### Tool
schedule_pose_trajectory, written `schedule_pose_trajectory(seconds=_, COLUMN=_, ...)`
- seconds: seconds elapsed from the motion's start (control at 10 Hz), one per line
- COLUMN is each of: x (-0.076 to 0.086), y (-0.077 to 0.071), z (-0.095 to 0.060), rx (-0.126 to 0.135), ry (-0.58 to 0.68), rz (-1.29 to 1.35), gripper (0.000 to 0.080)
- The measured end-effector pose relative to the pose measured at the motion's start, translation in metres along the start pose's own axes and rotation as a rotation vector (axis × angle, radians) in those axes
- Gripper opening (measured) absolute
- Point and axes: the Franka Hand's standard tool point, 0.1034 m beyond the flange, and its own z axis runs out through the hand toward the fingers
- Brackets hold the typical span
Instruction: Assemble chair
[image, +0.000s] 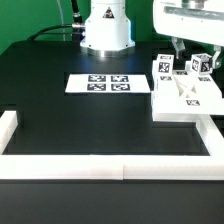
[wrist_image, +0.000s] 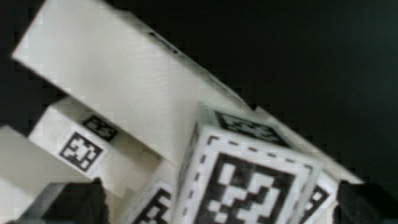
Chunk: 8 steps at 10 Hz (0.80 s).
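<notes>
The white chair parts (image: 188, 93) sat in a bunch on the black desk (image: 90, 125), at the exterior view's right, close to the white border rail (image: 212, 135) on that side. A flat white plate lay at the bottom of the bunch. Small white blocks with black-and-white square tags stood on the far side of it. One tagged block (image: 164, 66) stood at the left of the bunch and another tagged block (image: 203, 63) stood at the right.

The gripper (image: 184, 50) hung just above the parts, over the right-hand block. Its two dark fingers (image: 176, 47) pointed down and stood wide apart. Nothing was held between them.

The marker board (image: 100, 84) lay flat on the desk near the robot's white base (image: 106, 28), apart from the chair parts.

The wrist view was blurry. It showed a big white plate (wrist_image: 125, 70) tilted across the picture, and tagged white blocks (wrist_image: 258, 180) very close to the camera.
</notes>
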Motion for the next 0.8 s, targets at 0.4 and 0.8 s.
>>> schedule_pose_trajectory(seconds=0.4, x=-0.0047, y=-0.0021, z=0.0007, rx=-0.004, ry=0.002, rz=-0.275, gripper=0.0649)
schedule_pose_trajectory(seconds=0.8, x=-0.0058, y=-0.0027, z=0.0009, rx=-0.006, ry=0.004, rz=-0.525, gripper=0.0649)
